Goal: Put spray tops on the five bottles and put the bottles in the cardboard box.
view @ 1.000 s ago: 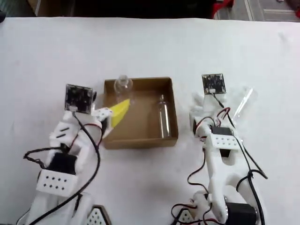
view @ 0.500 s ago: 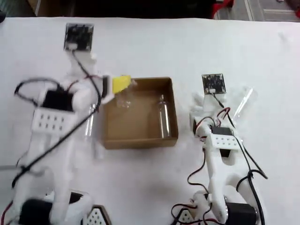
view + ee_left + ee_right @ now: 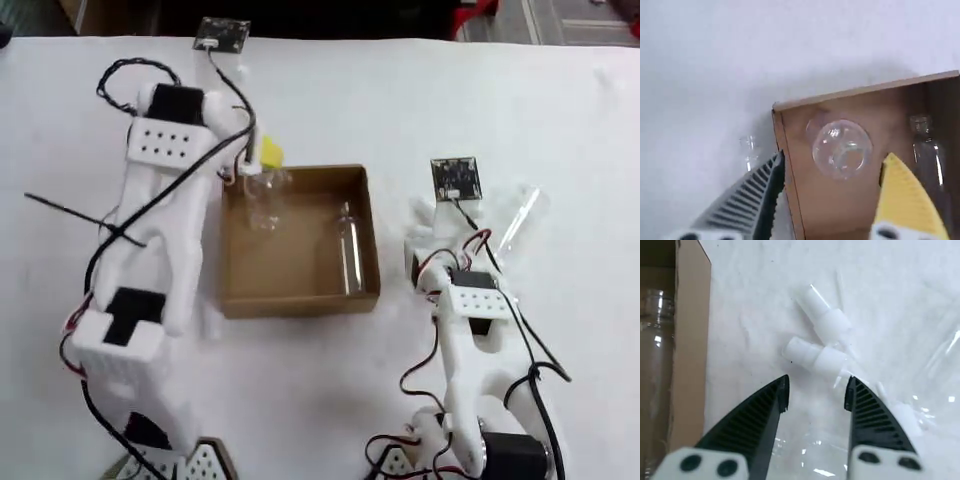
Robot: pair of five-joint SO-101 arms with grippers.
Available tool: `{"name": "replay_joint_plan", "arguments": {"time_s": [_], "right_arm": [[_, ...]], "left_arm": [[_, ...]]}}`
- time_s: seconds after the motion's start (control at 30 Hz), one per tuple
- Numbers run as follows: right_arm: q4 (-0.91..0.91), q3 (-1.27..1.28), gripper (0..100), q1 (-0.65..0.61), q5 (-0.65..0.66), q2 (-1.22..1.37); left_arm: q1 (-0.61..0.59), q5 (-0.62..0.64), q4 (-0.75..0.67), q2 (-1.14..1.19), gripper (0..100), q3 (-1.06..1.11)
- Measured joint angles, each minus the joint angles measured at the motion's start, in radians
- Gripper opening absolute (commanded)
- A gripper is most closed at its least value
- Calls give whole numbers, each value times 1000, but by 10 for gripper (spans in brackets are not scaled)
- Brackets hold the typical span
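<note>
Since the earlier frame the left arm (image 3: 160, 220) has swung from the left side of the cardboard box (image 3: 300, 300) out over its far left corner; the right arm (image 3: 470, 330) is unchanged. Left claw (image 3: 835, 160): jaws wide apart, holding nothing, straddling from above an upright bottle (image 3: 841, 149) in that corner, long axis vertical. A second bottle (image 3: 347, 255) lies along the box's right wall, neck toward the far side. Right claw (image 3: 817, 382): spread wide, empty, above two spray tops (image 3: 815, 357) on the desk (image 3: 500, 100)

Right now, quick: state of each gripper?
Left gripper: open, empty, over the upright bottle.
Right gripper: open, empty, over the spray tops.
</note>
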Motion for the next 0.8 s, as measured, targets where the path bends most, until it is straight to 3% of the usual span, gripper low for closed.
{"name": "replay_joint_plan", "arguments": {"time_s": [0.47, 0.8], "right_arm": [[0, 0, 163, 0, 0, 0], [0, 0, 163, 0, 0, 0]], "left_arm": [[5, 0, 12, 141, 294, -138], [92, 0, 64, 141, 293, -143]]}}
